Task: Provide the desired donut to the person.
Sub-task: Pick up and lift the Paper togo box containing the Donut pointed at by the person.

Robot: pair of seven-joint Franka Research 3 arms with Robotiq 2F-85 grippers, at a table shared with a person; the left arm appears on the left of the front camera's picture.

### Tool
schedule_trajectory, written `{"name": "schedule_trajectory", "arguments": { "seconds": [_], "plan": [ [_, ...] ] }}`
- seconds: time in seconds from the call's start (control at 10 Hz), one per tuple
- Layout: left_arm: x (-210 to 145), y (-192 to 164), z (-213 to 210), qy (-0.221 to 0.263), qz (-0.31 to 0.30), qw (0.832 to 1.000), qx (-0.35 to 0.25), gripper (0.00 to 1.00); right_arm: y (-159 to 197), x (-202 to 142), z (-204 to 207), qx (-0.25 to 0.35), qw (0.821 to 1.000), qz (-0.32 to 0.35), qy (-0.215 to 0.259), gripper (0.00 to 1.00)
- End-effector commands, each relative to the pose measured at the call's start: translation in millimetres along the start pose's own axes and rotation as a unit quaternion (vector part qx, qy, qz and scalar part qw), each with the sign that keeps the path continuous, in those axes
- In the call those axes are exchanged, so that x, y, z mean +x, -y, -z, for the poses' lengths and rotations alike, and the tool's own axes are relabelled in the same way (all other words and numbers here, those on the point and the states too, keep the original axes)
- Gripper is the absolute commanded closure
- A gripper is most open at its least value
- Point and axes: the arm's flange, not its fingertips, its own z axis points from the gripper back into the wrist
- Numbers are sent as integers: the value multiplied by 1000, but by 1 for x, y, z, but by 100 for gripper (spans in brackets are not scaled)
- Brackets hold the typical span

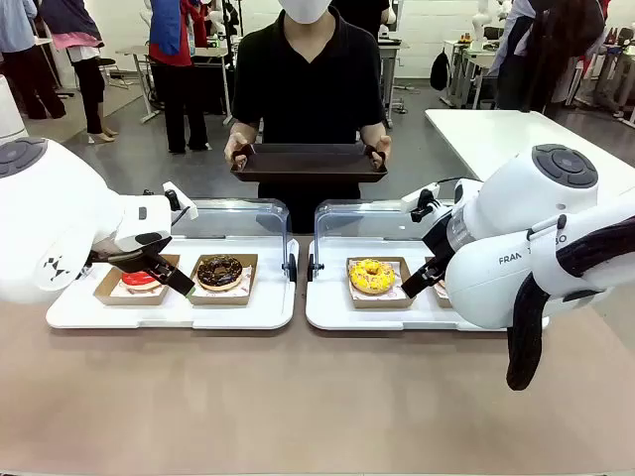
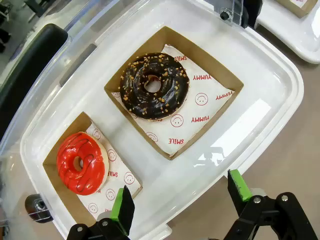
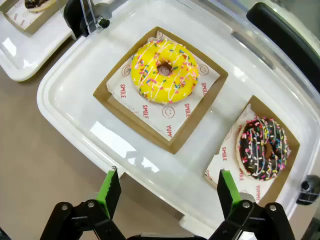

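Our left gripper [image 2: 180,197] and right gripper [image 3: 168,191] gape wide, empty; we judge the yellow donut [image 3: 164,71] at twelve o'clock soft and sticky, so grip its stiff box [image 3: 131,120] wall.

Our left arm [image 1: 50,223] comes in from the left side, its wrist turned inward and angled down, so the left gripper [image 2: 180,192] points down and away from us. Its jaws stand wide apart and the green pads [image 2: 122,202] are bare, with nothing between them. Our right arm [image 1: 526,248] enters from the right side, bent low, mirroring the left one. The right gripper [image 3: 167,182] hangs tilted downward too, jaws spread wide, pads [image 3: 111,187] gripping nothing. Our two grippers are well apart from each other.
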Motion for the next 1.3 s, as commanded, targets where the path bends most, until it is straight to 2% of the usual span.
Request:
{"name": "schedule_trajectory", "arguments": {
  "seconds": [0.0,1.2],
  "plan": [
    [0,0,0,0,0,1000,0,0,0,0,0,0,1000,0,0,0],
    [0,0,0,0,0,1000,0,0,0,0,0,0,1000,0,0,0]
  ]
}}
